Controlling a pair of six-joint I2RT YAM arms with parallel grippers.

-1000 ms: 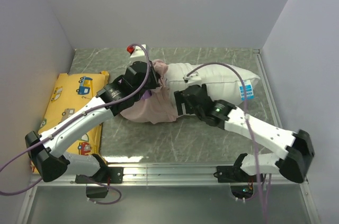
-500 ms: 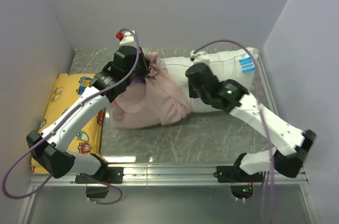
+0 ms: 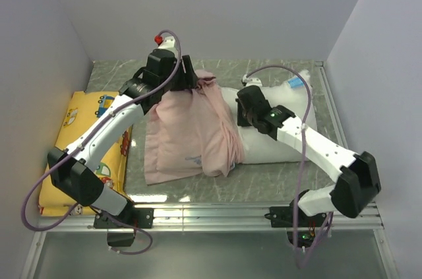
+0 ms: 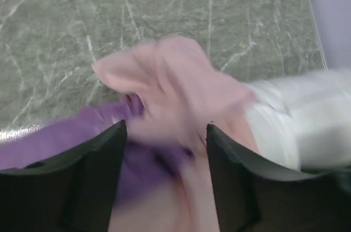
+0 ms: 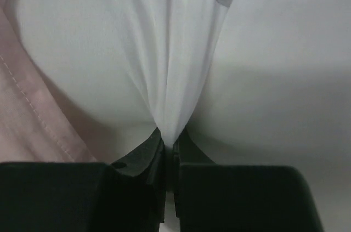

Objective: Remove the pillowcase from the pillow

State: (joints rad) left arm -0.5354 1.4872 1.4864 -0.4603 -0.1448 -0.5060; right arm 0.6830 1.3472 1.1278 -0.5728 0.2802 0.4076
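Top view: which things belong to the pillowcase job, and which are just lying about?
In the job: pillowcase; white pillow; left gripper, jaws apart at the case; right gripper, pinching the pillow.
Lying about: yellow cushion at the left.

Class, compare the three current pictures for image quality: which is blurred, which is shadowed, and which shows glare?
Left wrist view: motion blur smears the thin pink-and-purple fabric pillowcase; the green marbled table behind is sharper. Right wrist view: the right gripper is almost black in shadow, pinching the plump white pillow. Top external view: sharp, evenly lit, pale glare near the table's front edge.
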